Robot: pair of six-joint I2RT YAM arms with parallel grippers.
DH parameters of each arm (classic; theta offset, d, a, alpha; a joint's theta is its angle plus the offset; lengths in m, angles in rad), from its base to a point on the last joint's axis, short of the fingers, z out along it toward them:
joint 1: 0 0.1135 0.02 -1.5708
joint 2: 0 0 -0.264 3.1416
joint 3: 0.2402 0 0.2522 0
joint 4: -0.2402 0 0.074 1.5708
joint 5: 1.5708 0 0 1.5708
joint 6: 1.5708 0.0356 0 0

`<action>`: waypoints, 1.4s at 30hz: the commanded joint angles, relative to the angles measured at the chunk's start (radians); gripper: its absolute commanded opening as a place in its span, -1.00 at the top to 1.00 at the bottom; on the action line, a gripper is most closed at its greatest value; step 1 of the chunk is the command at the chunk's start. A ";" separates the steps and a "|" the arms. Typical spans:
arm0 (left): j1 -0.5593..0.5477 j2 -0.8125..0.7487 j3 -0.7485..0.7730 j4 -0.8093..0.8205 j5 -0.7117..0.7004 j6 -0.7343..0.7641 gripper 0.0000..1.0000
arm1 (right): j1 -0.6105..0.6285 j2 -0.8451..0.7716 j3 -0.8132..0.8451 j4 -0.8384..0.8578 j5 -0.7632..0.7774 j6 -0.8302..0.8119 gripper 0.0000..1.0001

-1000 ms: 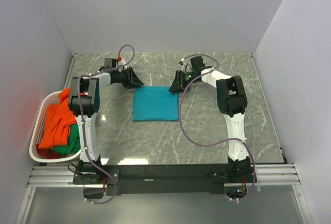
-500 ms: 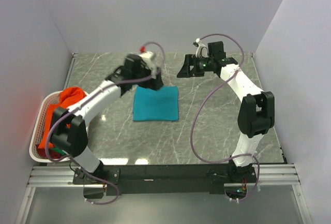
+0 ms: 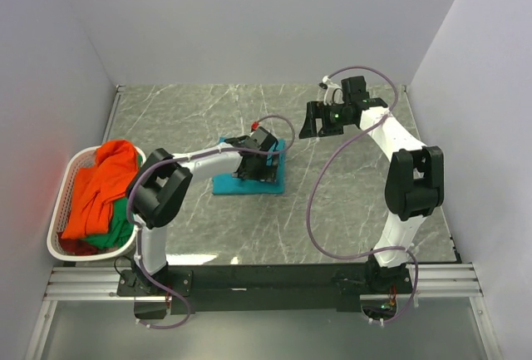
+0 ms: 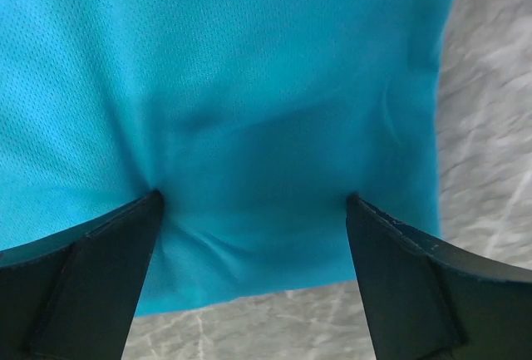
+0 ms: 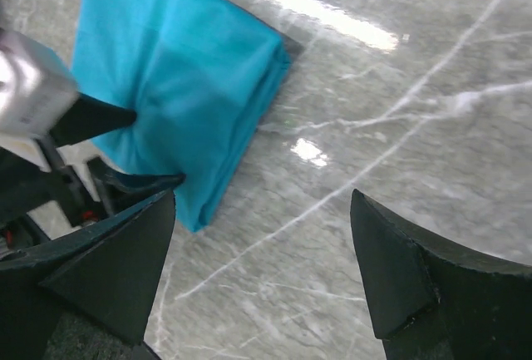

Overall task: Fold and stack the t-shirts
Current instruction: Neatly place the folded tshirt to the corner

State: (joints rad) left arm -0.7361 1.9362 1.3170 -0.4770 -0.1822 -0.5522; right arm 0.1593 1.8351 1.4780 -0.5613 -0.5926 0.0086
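The teal t-shirt (image 3: 226, 182) lies folded into a flat rectangle in the middle of the table. My left gripper (image 3: 259, 170) is down on it, open, with both fingertips pressing into the cloth (image 4: 249, 86) and dimpling it near one edge. Nothing is pinched between the left fingers (image 4: 83, 268). My right gripper (image 3: 314, 120) hangs open in the air to the right of the shirt, over bare marble, and in its wrist view the teal t-shirt (image 5: 183, 86) lies ahead to the left. The orange t-shirt (image 3: 104, 185) and the green t-shirt (image 3: 116, 231) are heaped in the basket.
A white plastic laundry basket (image 3: 60, 210) stands at the table's left edge. The grey marble tabletop (image 3: 357, 202) is walled in at the back and both sides. The left arm's cable loops above the folded shirt.
The left arm has swung from the shirt's far left corner down onto its middle, open. The right gripper let go of the far right corner, opened, rose and drew back to the right.
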 commanded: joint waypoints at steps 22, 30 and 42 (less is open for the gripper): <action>0.653 0.421 0.634 -0.267 -0.082 0.291 -0.93 | -0.099 0.047 0.050 -0.031 0.086 -0.073 -0.86; 0.780 0.477 0.714 -0.301 -0.092 0.406 -0.99 | -0.101 0.039 0.053 -0.037 0.099 -0.081 -0.87; 0.860 0.512 0.801 -0.256 -0.074 0.525 -0.99 | -0.102 0.035 0.039 -0.037 0.091 -0.078 -0.88</action>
State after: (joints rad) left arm 0.1120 2.4062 2.0842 -0.7074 -0.2340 -0.0879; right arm 0.0628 1.8858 1.4914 -0.5995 -0.5049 -0.0540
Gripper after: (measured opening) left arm 0.995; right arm 0.939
